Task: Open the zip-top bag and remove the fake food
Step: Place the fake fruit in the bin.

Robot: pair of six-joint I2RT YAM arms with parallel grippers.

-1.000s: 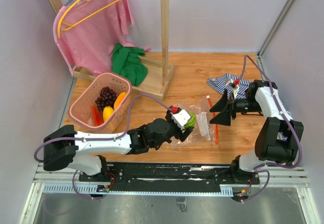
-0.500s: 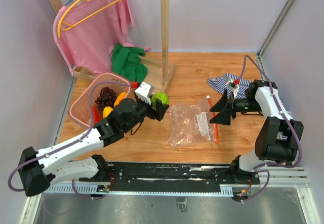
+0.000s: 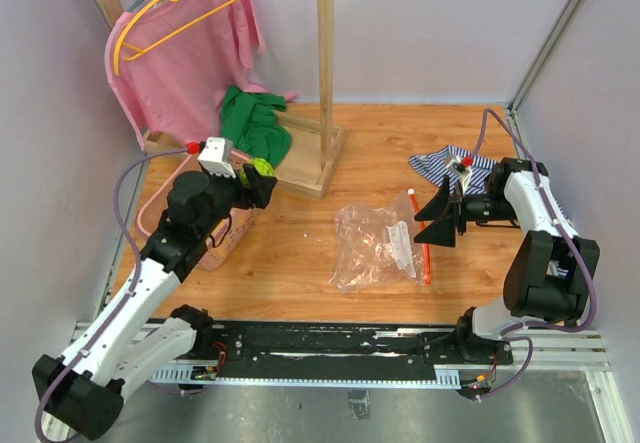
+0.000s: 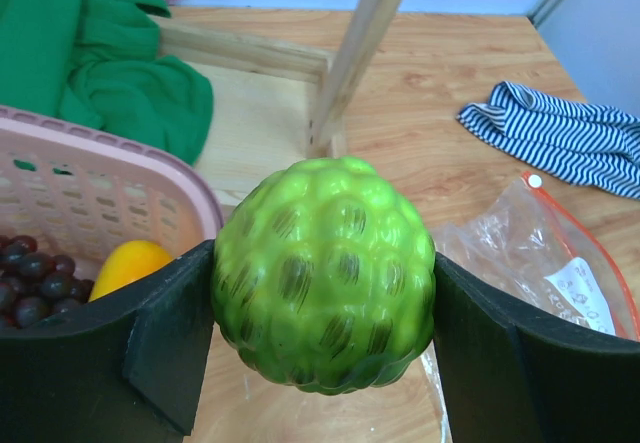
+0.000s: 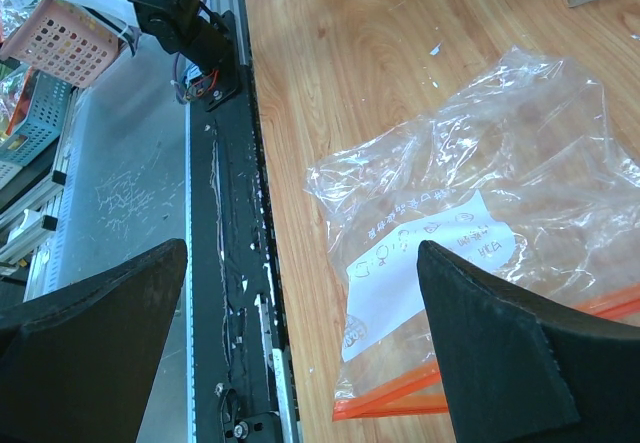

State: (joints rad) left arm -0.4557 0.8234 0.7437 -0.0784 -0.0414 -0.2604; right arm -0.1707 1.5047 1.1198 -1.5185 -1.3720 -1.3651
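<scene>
My left gripper (image 3: 258, 177) is shut on a green, bumpy fake-food ball (image 4: 325, 273), which it holds in the air above the right rim of the pink basket (image 4: 100, 135). Dark grapes (image 4: 28, 275) and a yellow-orange fruit (image 4: 130, 263) lie inside the basket. The crinkly clear zip-top bag (image 3: 378, 243) lies flat mid-table with its red-orange zip strip (image 3: 424, 243) on the right. No toy shows inside it. My right gripper (image 3: 438, 218) hangs open just right of the bag, holding nothing.
A wooden clothes rack (image 3: 325, 73) with a pink shirt (image 3: 180, 53) stands at the back left, and a green cloth (image 3: 250, 123) lies on its base. A striped cloth (image 3: 450, 163) lies behind the right gripper. The black rail (image 3: 340, 338) runs along the near edge.
My left arm has carried the green ball from the bag leftward and away, to above the basket. The right gripper and the bag have stayed put.
</scene>
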